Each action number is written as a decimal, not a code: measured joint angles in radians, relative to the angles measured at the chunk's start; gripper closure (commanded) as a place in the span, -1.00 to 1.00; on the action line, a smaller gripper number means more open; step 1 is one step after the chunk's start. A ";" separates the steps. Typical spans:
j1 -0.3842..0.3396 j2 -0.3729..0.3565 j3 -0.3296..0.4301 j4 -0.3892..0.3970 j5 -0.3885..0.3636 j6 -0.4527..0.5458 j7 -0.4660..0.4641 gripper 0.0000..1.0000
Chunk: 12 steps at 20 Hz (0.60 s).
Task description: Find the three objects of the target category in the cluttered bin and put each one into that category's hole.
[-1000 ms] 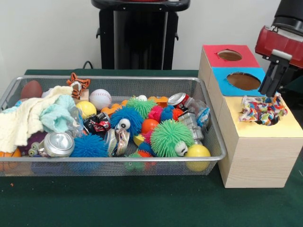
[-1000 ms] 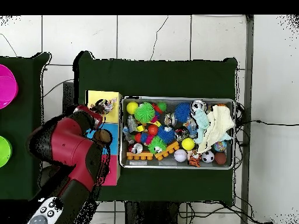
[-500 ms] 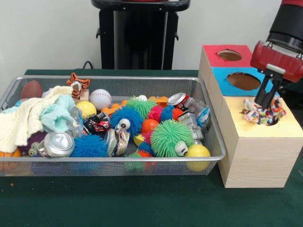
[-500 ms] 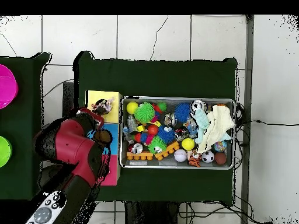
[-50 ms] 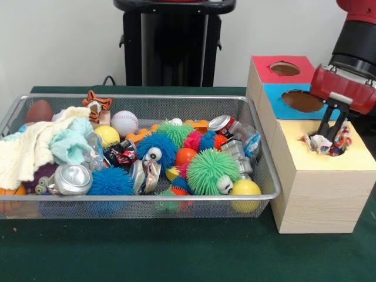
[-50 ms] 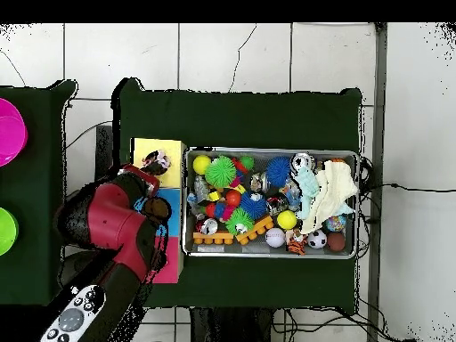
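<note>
While the gripper (image 5: pixel 330 130) stands over the yellow hole (image 5: pixel 335 147) of the wooden sorting box (image 5: pixel 311 194), its two dark fingers (image 5: pixel 324 124) are shut and pushing down on a multicoloured patterned cloth (image 5: pixel 322 143), which is bunched at the hole's rim and partly sunk into it. A good finish, judging by this, means pushing the wad straight down through the opening before lifting away, since loose folds draped on the yellow top could catch and leave the cloth hanging out. The cloth looks soft, thin and crumpled, speckled with red, white and blue; the box is pale grained wood topped with flat red, blue and yellow panels, each cut with a round hole.

Beside the box, the wire mesh bin (image 5: pixel 258 194) holds spiky rubber puffer balls (image 5: pixel 208 170), a stitched baseball (image 5: pixel 124 123), crushed shiny cans (image 5: pixel 71 179) and a cream knitted cloth (image 5: pixel 29 150) with a pale teal one (image 5: pixel 71 144) at the bin's end farthest from the box.
</note>
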 measured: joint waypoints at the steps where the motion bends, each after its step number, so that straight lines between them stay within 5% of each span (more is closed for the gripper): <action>1: 0.000 0.003 0.001 0.000 0.002 -0.002 0.000 1.00; 12: -0.011 0.046 0.010 -0.007 0.045 -0.033 0.009 1.00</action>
